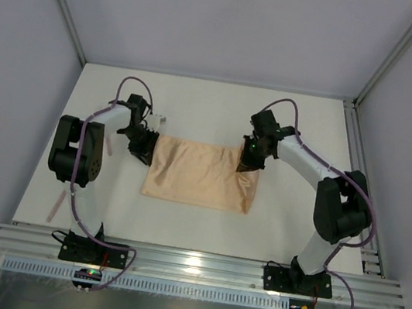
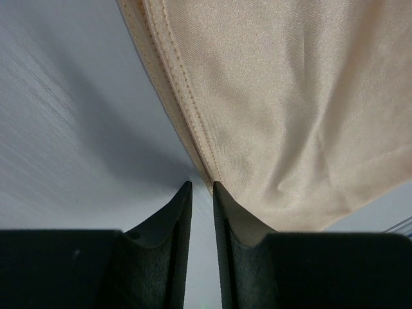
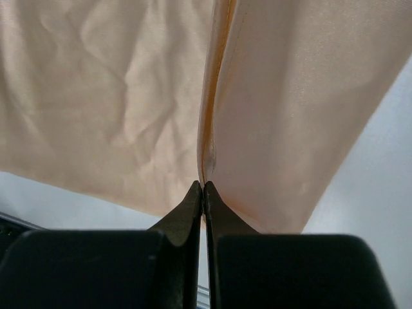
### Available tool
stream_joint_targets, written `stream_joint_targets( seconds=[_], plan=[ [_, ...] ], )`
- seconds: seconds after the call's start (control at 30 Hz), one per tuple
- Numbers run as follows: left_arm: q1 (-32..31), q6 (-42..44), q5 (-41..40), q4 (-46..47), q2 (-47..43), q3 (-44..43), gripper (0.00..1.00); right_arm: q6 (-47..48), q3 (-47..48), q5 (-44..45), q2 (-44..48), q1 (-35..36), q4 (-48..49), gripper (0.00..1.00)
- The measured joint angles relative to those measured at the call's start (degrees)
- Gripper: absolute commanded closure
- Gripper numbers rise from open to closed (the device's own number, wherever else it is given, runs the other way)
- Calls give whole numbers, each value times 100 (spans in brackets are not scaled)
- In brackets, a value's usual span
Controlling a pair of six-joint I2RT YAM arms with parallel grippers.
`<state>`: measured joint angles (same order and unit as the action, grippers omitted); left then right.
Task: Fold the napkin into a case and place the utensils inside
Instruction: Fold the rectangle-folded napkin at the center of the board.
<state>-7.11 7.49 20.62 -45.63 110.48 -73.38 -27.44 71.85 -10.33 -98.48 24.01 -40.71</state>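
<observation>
Napkin (image 1: 203, 174): peach-orange cloth, fine smooth weave with a slight sheen, no pattern. It lies folded on the white tabletop (image 1: 198, 106) as a wide, roughly rectangular shape with soft creases, between the two arms in the middle of the surface.

Left wrist view: the napkin (image 2: 290, 96) shows a stitched double hem and at least two stacked layers along its edge, which runs on past the fingertips. Left pincer (image 2: 201, 187) is at a narrow slit, with bare tabletop (image 2: 64, 129) visible through the gap. Cloth touches the tip of one black finger (image 2: 241, 222) but is not clamped. Overhead, that pincer (image 1: 142, 148) sits near the middle of the napkin's left edge.

Right wrist view: right pincer (image 3: 203, 185) is closed tight on the napkin (image 3: 96, 96), pinching a raised fold ridge that runs straight away from the tips. Cloth on one side of the ridge is wrinkled, on the other smooth and taut. Overhead, this pincer (image 1: 247, 165) holds the right edge near its middle.

Fingers are matte black, wedge-shaped and taper to thin tips.

Slim pale pink utensil (image 1: 56, 206) lies at the tabletop's left edge beside the left arm, well apart from the napkin. Its head is too small to make out.
</observation>
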Motion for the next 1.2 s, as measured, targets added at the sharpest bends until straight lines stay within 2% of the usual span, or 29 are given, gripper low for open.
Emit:
stream_joint_targets(
  seconds=[0.4,0.7,1.2],
  plan=[
    [0,-2,4,15,4,17,84,-887,1475,-444,-1803,1451,590,97],
    [2,-4,55,46,4,55,90,-1497,1803,-675,-2055,1825,1054,97],
    [2,-11,170,83,15,85,93,-2798,2286,-999,-2861,2280,1967,97]
  ],
)
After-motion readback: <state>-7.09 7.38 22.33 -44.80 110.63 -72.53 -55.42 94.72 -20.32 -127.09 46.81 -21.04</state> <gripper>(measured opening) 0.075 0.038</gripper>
